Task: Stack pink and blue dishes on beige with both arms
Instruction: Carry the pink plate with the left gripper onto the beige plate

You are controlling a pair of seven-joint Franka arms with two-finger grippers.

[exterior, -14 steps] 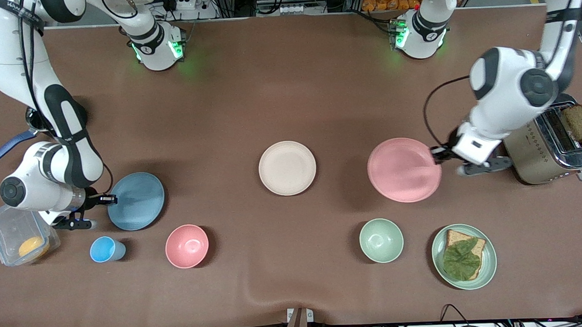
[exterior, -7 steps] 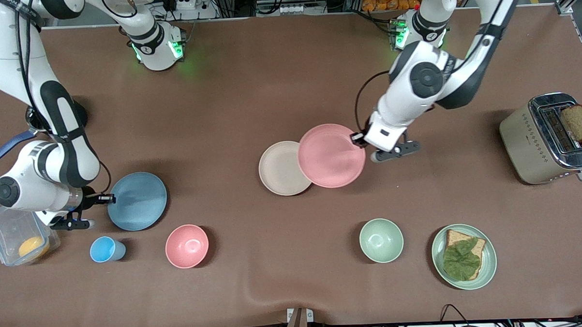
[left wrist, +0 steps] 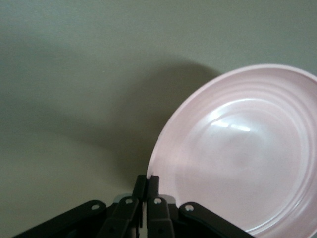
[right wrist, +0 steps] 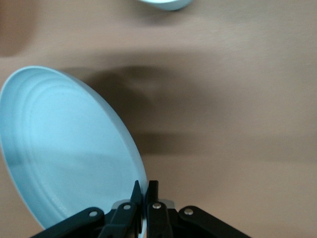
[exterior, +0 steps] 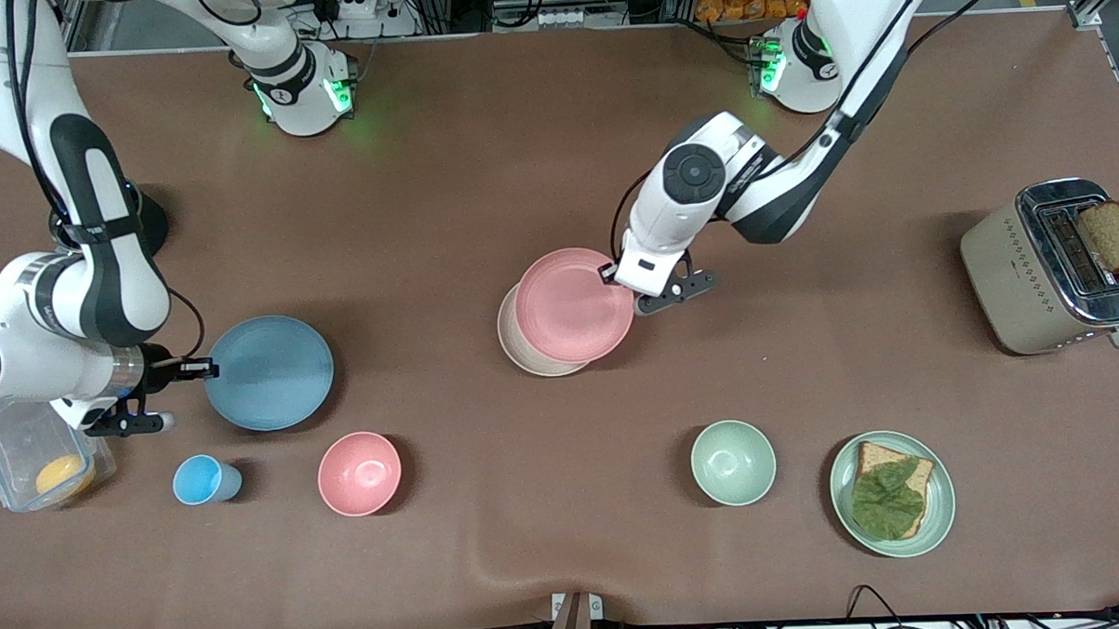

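My left gripper [exterior: 611,274] is shut on the rim of the pink plate [exterior: 573,305], which hangs over the beige plate [exterior: 523,346] and hides most of it; only a crescent of beige shows. In the left wrist view the pink plate [left wrist: 237,153] fills one side, its rim pinched in the left gripper [left wrist: 147,181]. My right gripper [exterior: 204,368] is shut on the rim of the blue plate [exterior: 269,372], lifted above the table toward the right arm's end. In the right wrist view the blue plate [right wrist: 69,153] tilts from the right gripper [right wrist: 145,187].
Nearer the front camera stand a small blue cup [exterior: 205,480], a deep pink bowl [exterior: 359,473], a pale green bowl [exterior: 733,462] and a green plate with a sandwich [exterior: 891,493]. A toaster [exterior: 1056,269] sits at the left arm's end; a clear box [exterior: 34,454] at the right arm's.
The left arm carried the pink plate from beside the toaster to over the beige plate. The right arm lifted the blue plate slightly and shifted it away from the front camera.
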